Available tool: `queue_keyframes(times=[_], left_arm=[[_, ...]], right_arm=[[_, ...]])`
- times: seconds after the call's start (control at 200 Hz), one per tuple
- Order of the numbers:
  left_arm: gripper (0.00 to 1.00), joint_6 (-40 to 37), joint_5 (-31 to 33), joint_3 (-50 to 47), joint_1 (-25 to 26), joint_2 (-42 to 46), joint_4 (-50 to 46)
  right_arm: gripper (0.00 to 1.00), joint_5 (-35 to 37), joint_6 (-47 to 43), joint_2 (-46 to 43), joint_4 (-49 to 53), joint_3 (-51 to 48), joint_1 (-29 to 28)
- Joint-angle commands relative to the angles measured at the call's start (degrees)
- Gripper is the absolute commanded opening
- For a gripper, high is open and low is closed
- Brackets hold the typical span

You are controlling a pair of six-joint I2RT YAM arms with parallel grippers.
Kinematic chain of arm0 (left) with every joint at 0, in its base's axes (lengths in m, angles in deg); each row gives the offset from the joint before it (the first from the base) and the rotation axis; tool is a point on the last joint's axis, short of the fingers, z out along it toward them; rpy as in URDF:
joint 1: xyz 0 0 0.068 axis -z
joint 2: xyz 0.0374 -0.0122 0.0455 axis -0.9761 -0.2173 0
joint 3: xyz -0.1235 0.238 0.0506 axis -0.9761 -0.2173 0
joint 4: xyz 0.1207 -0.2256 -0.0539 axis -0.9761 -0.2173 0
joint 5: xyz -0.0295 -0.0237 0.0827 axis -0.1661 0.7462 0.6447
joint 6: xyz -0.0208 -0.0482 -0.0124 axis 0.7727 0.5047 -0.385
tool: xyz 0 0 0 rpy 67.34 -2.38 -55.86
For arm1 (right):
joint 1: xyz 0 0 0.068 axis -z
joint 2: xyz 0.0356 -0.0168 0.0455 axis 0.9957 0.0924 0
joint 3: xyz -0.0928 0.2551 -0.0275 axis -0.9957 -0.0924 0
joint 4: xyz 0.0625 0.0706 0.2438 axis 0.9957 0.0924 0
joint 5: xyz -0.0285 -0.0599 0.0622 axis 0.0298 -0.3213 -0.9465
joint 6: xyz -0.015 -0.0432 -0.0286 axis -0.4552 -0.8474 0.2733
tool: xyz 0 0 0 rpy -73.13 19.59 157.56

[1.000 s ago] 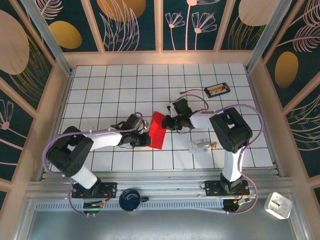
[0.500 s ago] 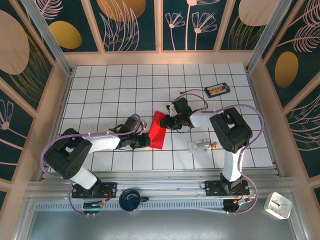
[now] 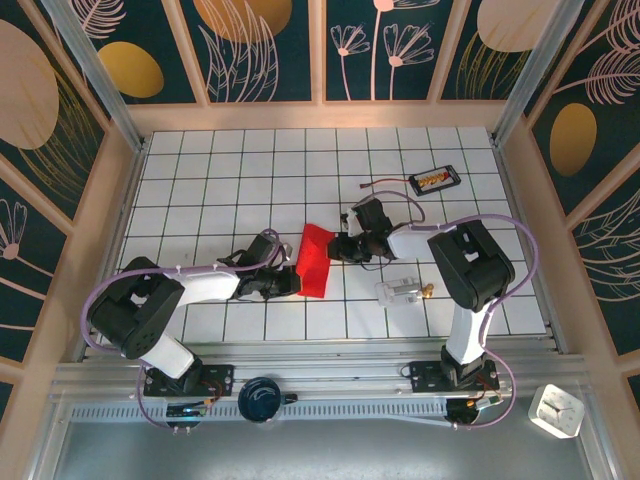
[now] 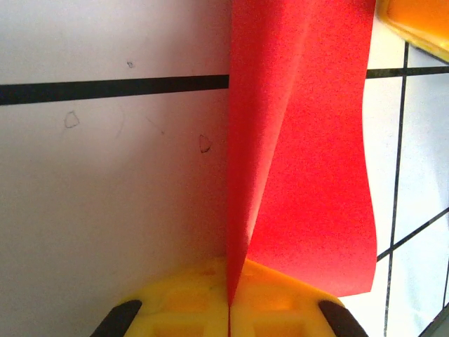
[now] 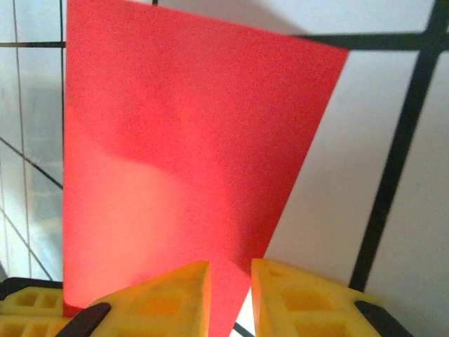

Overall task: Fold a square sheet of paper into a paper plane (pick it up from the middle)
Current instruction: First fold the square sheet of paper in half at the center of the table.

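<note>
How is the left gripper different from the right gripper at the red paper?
The left gripper is pinched shut on the red paper; the right gripper has a gap between its fingers, with paper in it. Seen from above, the left gripper is at the paper's near left side, the right gripper at its right side. Both have yellow fingers.

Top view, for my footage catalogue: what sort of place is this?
Probably a robot test cell: white grid-tiled table, patterned walls enclosing it, left arm and right arm bolted to a metal rail.
</note>
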Motion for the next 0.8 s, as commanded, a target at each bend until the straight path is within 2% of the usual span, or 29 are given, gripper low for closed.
queue_keyframes(times=[0.0, 0.435, 0.796], left_arm=[[0.07, 0.37, -0.75, -0.84, 0.16, 0.31, -2.07], [0.07, 0.14, -0.56, -0.63, 0.21, 0.28, -2.26], [0.06, 0.14, -0.25, -0.64, 0.21, -0.12, -2.25]], right_arm=[[0.22, -3.5, 1.93, -2.67, -3.49, -1.02, -0.22], [0.16, -3.94, 3.3, -1.54, -3.95, -1.72, -3.63], [0.16, -4.21, 4.74, -5.1, -1.79, -5.35, -7.26]])
